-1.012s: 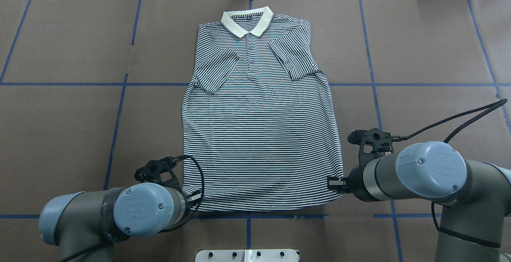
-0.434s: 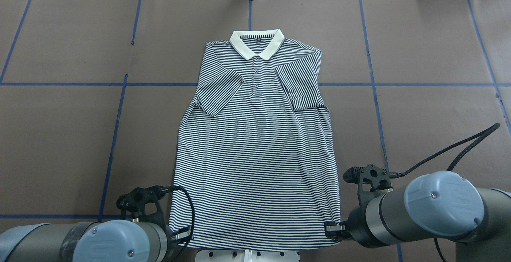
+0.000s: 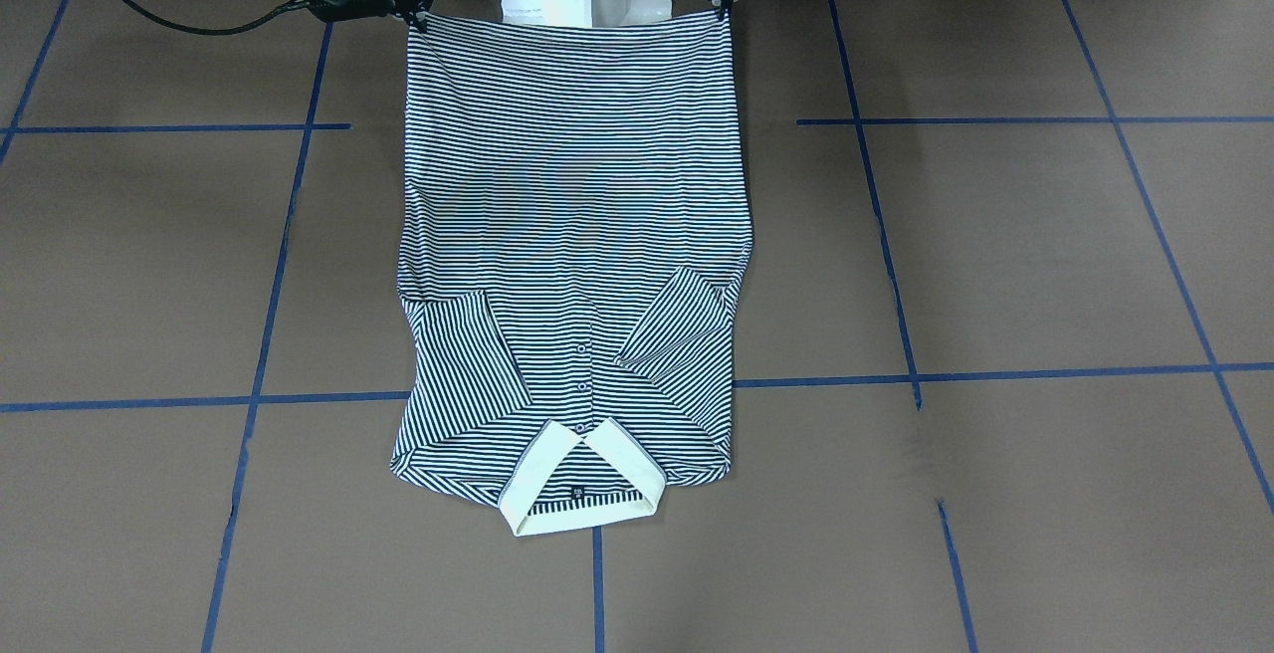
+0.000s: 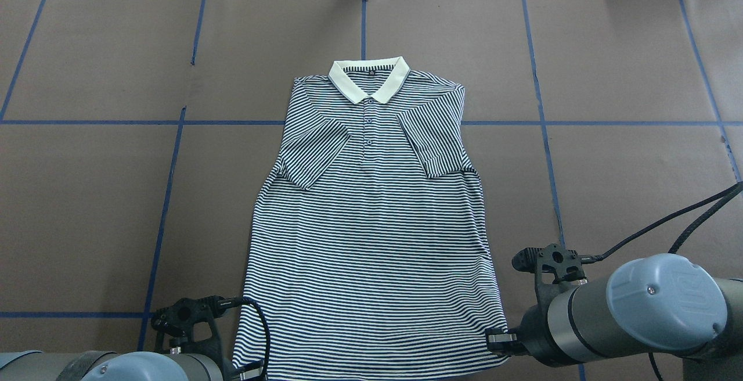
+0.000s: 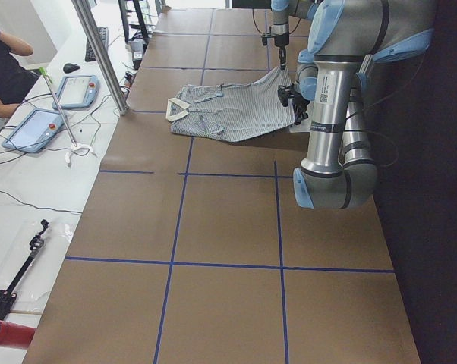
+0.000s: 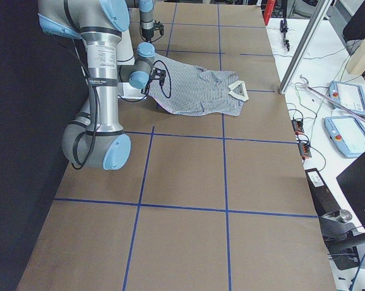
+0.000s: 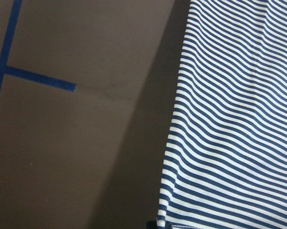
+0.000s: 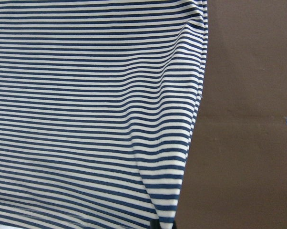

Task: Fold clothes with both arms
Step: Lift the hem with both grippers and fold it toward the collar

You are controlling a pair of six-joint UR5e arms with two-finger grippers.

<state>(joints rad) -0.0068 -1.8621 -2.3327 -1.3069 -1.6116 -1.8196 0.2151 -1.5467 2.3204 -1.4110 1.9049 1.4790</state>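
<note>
Left claw (image 3: 724, 4), right claw (image 3: 414, 20) at polo shirt (image 3: 572, 205) hem

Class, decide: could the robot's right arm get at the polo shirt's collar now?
Probably not at once: the right gripper is clamped on the polo shirt's hem corner, with the collar at the far end; it must let go first.

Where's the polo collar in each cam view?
Front-facing: collar bottom centre, at the shirt's near end.
Overhead: collar upper centre.
Exterior left: collar upper left of centre.
Exterior right: collar upper right of centre.
Left wrist: not in it.
Right wrist: not in it.
Shared landmark: blue tape line running from the collar toward the operators' side.
</note>
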